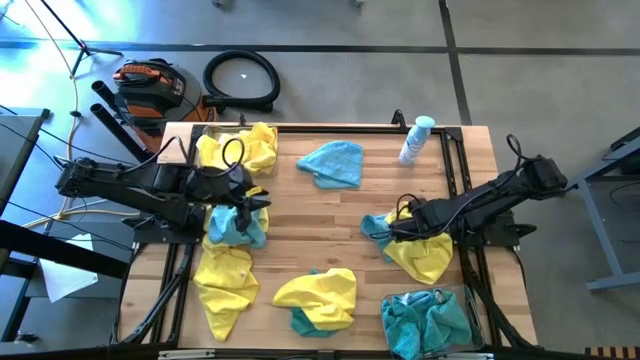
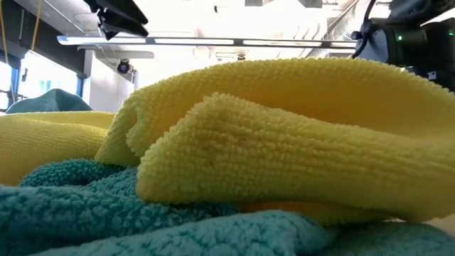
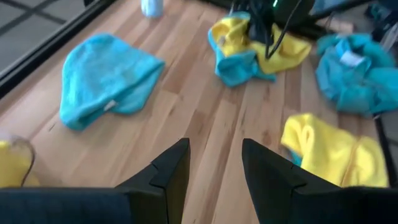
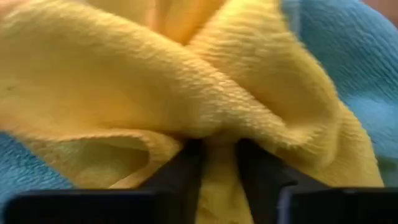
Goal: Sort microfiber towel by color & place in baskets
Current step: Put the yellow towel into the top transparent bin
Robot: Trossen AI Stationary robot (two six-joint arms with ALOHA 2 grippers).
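Observation:
My right gripper (image 1: 395, 228) points down into a heap at the table's right, where a yellow towel (image 1: 425, 258) lies over a teal one (image 1: 375, 228). It is closing on the yellow towel (image 4: 205, 93). My left gripper (image 3: 214, 146) hangs open above the wooden table at the left, with nothing between its fingers. In the high view my left gripper (image 1: 252, 200) stands over a teal towel (image 1: 235, 228). Yellow towels fill a clear basket (image 1: 200, 138) at the far left. Teal towels fill another basket (image 1: 384, 300) at the near right. My right gripper closes on a bunched fold of the yellow towel (image 4: 214, 134) between its two fingers (image 4: 186, 165), coming from above and pointing down. The cloth wells up around the fingertips. The rest of the towel lies on the table and on the teal towel beneath it.
Loose towels lie about: a teal one (image 1: 332, 162) at the far middle, a yellow one (image 1: 225, 280) at the near left, and yellow over teal (image 1: 318, 298) at the near middle, close before the low camera (image 2: 284, 142). A spray bottle (image 1: 416, 140) stands at the far right.

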